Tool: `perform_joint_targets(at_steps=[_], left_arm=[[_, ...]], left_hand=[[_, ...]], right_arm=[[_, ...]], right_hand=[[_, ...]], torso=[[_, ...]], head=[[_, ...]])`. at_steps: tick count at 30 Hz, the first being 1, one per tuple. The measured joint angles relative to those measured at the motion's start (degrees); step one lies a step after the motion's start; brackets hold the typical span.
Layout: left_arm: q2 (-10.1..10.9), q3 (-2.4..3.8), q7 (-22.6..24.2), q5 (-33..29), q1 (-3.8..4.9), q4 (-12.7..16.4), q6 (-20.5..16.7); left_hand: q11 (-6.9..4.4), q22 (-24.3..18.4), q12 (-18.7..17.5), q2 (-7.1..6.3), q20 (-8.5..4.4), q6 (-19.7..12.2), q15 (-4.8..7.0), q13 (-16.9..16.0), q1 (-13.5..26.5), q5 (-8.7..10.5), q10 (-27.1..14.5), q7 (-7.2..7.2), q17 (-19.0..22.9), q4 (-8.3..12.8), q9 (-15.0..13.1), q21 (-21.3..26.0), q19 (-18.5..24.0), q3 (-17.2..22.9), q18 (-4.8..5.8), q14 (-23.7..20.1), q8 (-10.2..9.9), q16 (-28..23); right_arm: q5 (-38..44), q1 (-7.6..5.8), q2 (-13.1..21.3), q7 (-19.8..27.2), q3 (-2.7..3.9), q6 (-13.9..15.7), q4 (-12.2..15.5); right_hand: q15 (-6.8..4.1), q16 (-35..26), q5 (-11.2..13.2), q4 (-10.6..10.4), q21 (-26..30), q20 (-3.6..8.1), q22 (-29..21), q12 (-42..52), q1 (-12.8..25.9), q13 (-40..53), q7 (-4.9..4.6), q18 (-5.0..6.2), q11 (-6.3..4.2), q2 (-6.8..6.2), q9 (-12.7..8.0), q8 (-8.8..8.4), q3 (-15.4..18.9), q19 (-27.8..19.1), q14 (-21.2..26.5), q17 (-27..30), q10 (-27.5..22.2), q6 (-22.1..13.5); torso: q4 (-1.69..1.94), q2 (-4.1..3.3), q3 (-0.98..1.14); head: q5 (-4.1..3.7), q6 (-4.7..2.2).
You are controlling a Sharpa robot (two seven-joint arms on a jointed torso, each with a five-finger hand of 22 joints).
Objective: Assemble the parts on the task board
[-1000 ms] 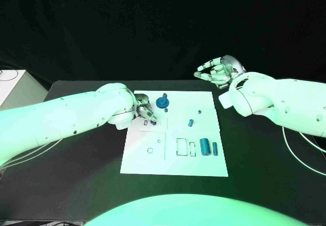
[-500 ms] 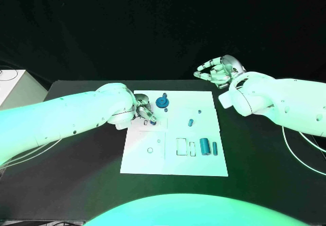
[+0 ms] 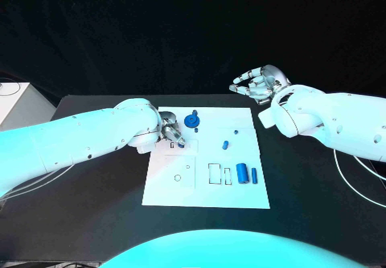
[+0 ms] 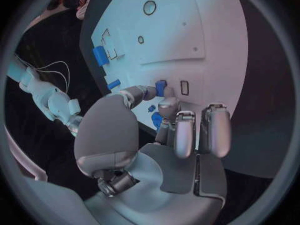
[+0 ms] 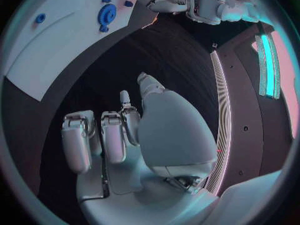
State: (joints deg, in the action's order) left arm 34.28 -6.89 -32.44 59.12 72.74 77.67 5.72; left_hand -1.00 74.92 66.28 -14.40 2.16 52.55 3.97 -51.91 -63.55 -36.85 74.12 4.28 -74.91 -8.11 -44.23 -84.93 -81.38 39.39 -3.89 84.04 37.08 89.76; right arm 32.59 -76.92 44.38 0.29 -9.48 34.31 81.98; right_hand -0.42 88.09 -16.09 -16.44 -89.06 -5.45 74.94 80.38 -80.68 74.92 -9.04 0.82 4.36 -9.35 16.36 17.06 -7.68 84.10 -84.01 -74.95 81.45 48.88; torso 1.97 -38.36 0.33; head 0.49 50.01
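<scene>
A: What is recorded as placed on the task board [image 3: 207, 187]?

B: A blue gear [image 3: 191, 120] is seen standing near the board's far edge, apparently seated. A small blue peg [image 3: 226, 146] lies near the board's middle, with a tiny blue stud [image 3: 236, 132] just beyond it. Toward the board's right edge, a thick blue cylinder [image 3: 242, 174] and a thinner blue pin [image 3: 254, 176] lie side by side, just beside an outlined rectangular slot [image 3: 215, 173] that is judged unfilled. A ring-shaped hole [image 3: 177, 178] near the left edge is likewise judged open.

A: And the hands?

B: The left hand [image 3: 170, 132] is held over the board's far left corner, close beside the gear. In the left wrist view a small blue block [image 4: 160, 88] is pinched between its fingertips [image 4: 142, 92], right next to a small rectangular slot [image 4: 184, 87]. The right hand [image 3: 259, 84] is raised well clear of the board's far right corner, fingers loosely curled, nothing held.

A: Progress?

B: Early to middling, as a judgement: one part seems mounted, one is being inserted, and at least four loose pieces are left.
</scene>
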Motion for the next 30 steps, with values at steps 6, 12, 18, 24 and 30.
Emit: perform_joint_targets(at_steps=[6,12,18,24,30], left_arm=[[-0.3,0.04,-0.1,0.0,-0.02,-0.3,0.5],[-0.8,0.07,-0.3,0.0,0.00,-1.0,1.0],[-1.4,0.07,-0.6,0.0,-0.01,-1.6,1.4],[-1.9,0.06,-0.9,0.0,-0.11,-2.2,1.5],[-2.1,0.05,-1.0,0.0,-0.20,-2.5,1.5]], left_hand=[[0.00,0.0,0.0,0.00,0.00,0.0,0.00,0.0,0.0,0.02,0.0,0.00,0.0,0.0,0.0,0.0,0.0,0.0,0.00,0.0,0.1,0.0],[0.00,0.0,0.0,0.00,0.00,0.1,0.00,-0.1,0.0,0.10,0.0,-0.05,0.0,0.0,0.0,0.0,0.0,0.0,0.00,0.0,0.1,0.0],[-0.12,0.0,0.0,0.45,0.00,0.2,0.00,-0.3,0.5,0.23,0.3,-0.19,0.0,0.0,-0.1,0.0,0.0,0.0,0.00,0.0,0.1,0.0],[-0.40,0.0,0.0,1.04,-0.20,0.4,0.00,-0.5,1.0,0.74,0.7,-0.21,0.0,0.2,-0.1,0.0,-0.2,-0.2,-0.01,0.0,0.1,0.0],[-0.54,0.0,0.0,1.81,-0.20,0.5,0.24,-0.6,1.8,1.56,1.0,-0.33,0.0,1.0,-0.5,0.0,-0.2,-1.0,-0.01,-0.2,0.1,0.0]], right_arm=[[0.0,0.00,0.0,0.0,0.00,0.0,0.0],[0.0,0.01,0.0,0.0,0.00,0.0,0.0],[0.0,0.01,0.0,0.0,-0.01,0.0,0.0],[0.0,0.01,0.0,0.0,-0.01,0.0,0.0],[0.0,0.01,0.0,0.0,-0.01,0.0,0.0]], right_hand=[[0.00,0.0,0.0,0.0,0.0,0.00,0.0,0.0,0.0,0.0,0.00,0.00,0.00,0.00,0.0,0.00,0.0,0.0,0.0,0.0,0.0,0.0],[0.00,0.0,0.0,0.0,0.0,0.00,0.0,0.0,0.0,0.0,0.00,0.00,0.00,0.00,0.0,0.00,0.0,0.0,0.0,0.0,0.0,0.0],[0.00,0.0,0.0,0.0,0.0,0.00,0.0,0.0,0.0,0.0,0.00,0.00,0.00,0.00,0.0,0.00,0.0,0.0,0.0,0.0,0.0,0.0],[0.00,-0.3,0.2,0.2,0.0,0.00,0.0,0.0,0.2,0.0,0.00,0.00,0.00,-0.23,0.0,0.24,-0.2,0.0,0.0,0.0,0.0,0.0],[0.00,-0.3,0.2,0.2,0.0,0.00,0.0,0.0,0.2,0.0,0.00,0.00,0.00,-0.23,0.0,0.24,-0.2,0.0,0.0,0.0,0.0,0.0]], torso=[[-0.01,0.01,0.02],[-0.01,0.01,0.03],[-0.01,0.01,0.03],[-0.04,0.01,0.03],[-0.05,0.03,0.04]], head=[[-0.01,0.00],[-0.01,0.00],[-0.01,0.01],[-0.10,0.00],[-0.26,0.00]])
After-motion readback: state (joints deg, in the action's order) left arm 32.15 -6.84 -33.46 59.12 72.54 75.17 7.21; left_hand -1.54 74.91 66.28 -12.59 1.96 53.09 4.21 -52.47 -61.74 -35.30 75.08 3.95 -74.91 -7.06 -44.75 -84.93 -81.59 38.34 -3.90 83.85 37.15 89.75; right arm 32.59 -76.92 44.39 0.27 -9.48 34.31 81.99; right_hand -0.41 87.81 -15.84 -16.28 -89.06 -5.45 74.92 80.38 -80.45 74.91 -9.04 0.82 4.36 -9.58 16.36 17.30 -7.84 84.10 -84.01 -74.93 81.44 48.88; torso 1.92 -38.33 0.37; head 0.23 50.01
